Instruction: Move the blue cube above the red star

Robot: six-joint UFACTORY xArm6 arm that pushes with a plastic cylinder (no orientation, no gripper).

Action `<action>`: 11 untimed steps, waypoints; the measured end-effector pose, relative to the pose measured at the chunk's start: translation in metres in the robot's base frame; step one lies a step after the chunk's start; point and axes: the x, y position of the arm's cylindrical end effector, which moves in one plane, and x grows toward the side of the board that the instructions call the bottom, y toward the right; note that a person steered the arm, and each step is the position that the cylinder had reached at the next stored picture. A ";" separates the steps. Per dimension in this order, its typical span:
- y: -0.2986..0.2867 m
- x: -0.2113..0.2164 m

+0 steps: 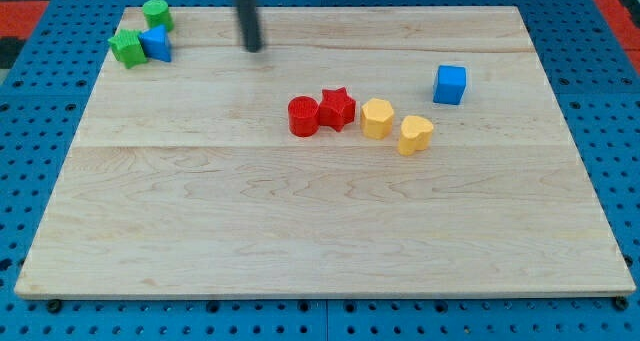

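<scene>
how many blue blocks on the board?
2. The blue cube sits at the view's right, apart from the rest. A second blue block, shape unclear, is at the top left, touching the green blocks. None seem hidden.

One view — high, angled, whole board (300, 221)

Lighting bright, even, diffuse from overhead. Surface (300, 211) shows no glare. Blocks cast short soft shadows toward 6 o'clock. Rod (246, 11) at 11 o'clock slightly blurred; blocks reasonably sharp. No evident edge distortion.
</scene>
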 end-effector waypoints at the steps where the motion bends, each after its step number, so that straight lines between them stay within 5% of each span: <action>1: 0.084 0.022; 3: 0.312 0.044; 4: 0.282 0.105; 7: 0.122 0.051; 11: 0.026 0.082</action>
